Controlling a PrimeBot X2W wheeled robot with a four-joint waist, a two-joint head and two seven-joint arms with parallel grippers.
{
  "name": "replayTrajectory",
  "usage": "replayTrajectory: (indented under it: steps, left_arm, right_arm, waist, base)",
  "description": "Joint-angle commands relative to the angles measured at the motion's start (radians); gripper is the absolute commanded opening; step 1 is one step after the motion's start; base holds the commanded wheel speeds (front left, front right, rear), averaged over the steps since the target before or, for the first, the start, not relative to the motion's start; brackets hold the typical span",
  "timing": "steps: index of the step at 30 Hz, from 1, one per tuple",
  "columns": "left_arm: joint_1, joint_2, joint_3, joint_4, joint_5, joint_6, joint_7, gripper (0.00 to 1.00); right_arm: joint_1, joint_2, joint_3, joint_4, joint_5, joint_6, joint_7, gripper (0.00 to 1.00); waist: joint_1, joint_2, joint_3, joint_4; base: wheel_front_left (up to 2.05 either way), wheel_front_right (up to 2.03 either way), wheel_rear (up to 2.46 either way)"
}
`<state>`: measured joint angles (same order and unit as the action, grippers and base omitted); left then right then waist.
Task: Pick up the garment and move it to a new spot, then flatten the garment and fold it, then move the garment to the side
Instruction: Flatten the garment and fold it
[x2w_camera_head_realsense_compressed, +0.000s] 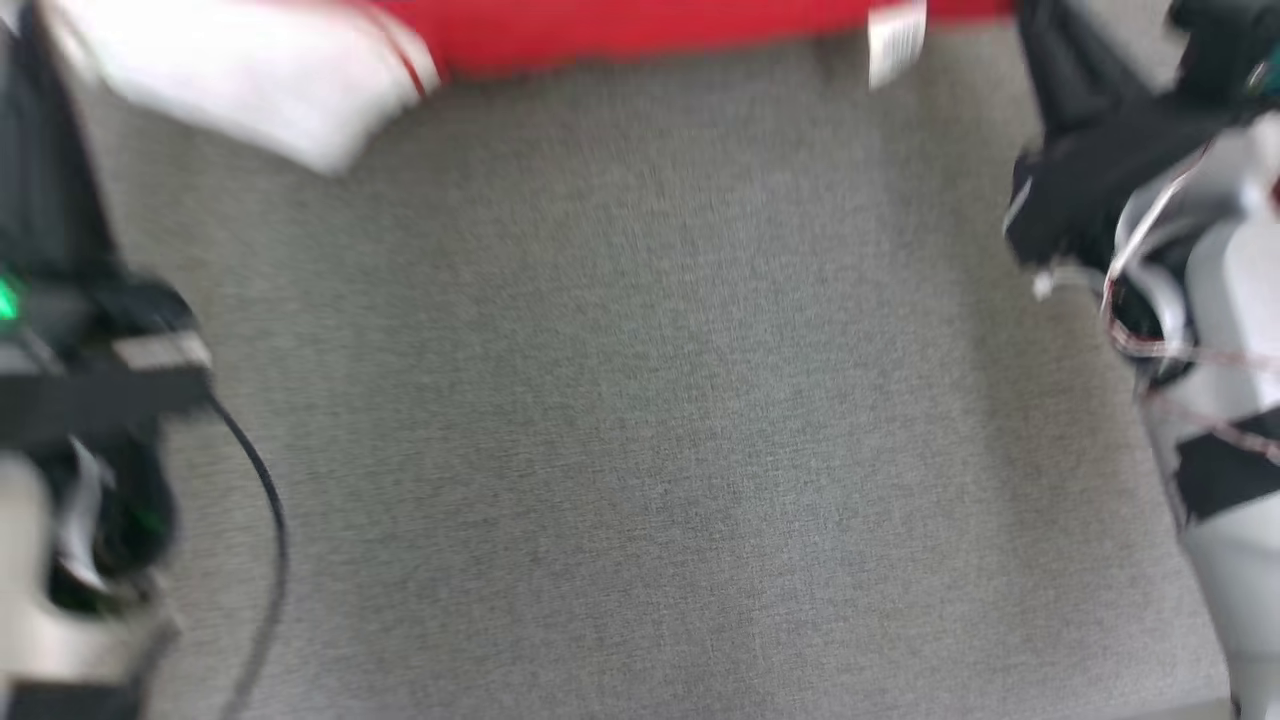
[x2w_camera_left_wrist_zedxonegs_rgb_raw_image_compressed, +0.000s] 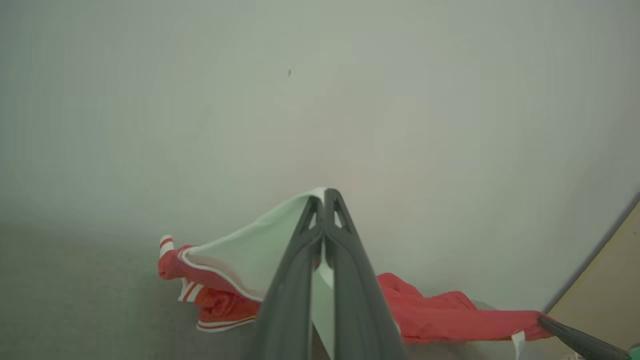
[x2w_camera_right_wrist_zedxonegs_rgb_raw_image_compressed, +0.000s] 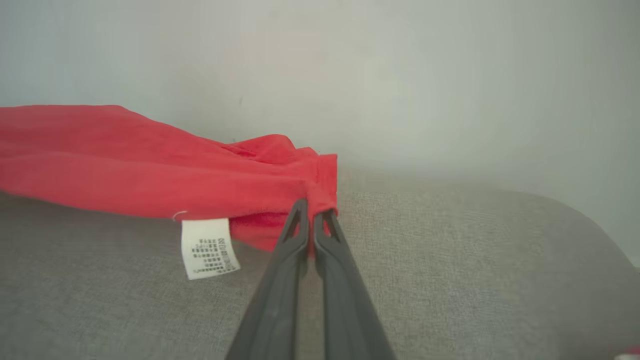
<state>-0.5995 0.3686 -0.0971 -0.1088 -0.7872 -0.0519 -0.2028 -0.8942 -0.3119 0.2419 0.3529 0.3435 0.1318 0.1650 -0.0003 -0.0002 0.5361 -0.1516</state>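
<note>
Over the grey woven surface (x2w_camera_head_realsense_compressed: 640, 420), I hold the red-and-white cloth garment (x2w_camera_right_wrist_zedxonegs_rgb_raw_image_compressed: 150, 170), left gripper (x2w_camera_left_wrist_zedxonegs_rgb_raw_image_compressed: 325, 194) and right gripper (x2w_camera_right_wrist_zedxonegs_rgb_raw_image_compressed: 313, 209) clamped on thin edges; tension could slip one.

White care tag (x2w_camera_right_wrist_zedxonegs_rgb_raw_image_compressed: 209, 247) on the garment (x2w_camera_right_wrist_zedxonegs_rgb_raw_image_compressed: 125, 170), just beside the right gripper (x2w_camera_right_wrist_zedxonegs_rgb_raw_image_compressed: 313, 212). Its print's too small to read.

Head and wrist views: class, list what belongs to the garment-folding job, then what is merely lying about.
Job in hand:
- garment, red and white
- left pincer, shut on its white part
- right pincer, shut on its red hem

Lying about:
- cable, black
- grey surface underneath
- wall behind
</note>
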Motion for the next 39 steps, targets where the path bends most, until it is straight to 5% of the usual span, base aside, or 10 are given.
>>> replayTrajectory:
  steps: [1,18,27,39]
  left_arm:
    - [0.057,-0.017,-0.004,0.005,-0.004,0.006,-0.010,0.00]
    - [0.524,-0.140,-0.060,0.096,-0.199,0.000,0.049,0.00]
    - [0.674,-0.143,-0.075,0.084,-0.322,-0.006,0.150,0.00]
    - [0.802,-0.108,-0.103,0.042,-0.430,0.002,0.284,0.00]
  right_arm:
    - [0.045,0.000,-0.005,0.008,-0.003,-0.003,0.004,0.00]
    - [0.377,0.043,-0.106,0.091,0.025,-0.003,0.025,0.00]
    - [0.517,0.065,-0.185,0.099,0.005,-0.003,0.098,0.00]
    - [0.738,0.133,-0.349,-0.060,-0.070,-0.003,0.235,0.00]
  waist:
    - [0.0003,0.0002,-0.113,0.046]
    - [0.0003,0.0002,-0.329,0.117]
    - [0.0003,0.0002,-0.391,0.160]
    - [0.0003,0.0002,-0.428,0.183]
  base:
    - [0.00,0.00,0.00]
    - [0.00,0.00,0.00]
    - [0.00,0.00,0.00]
    - [0.00,0.00,0.00]
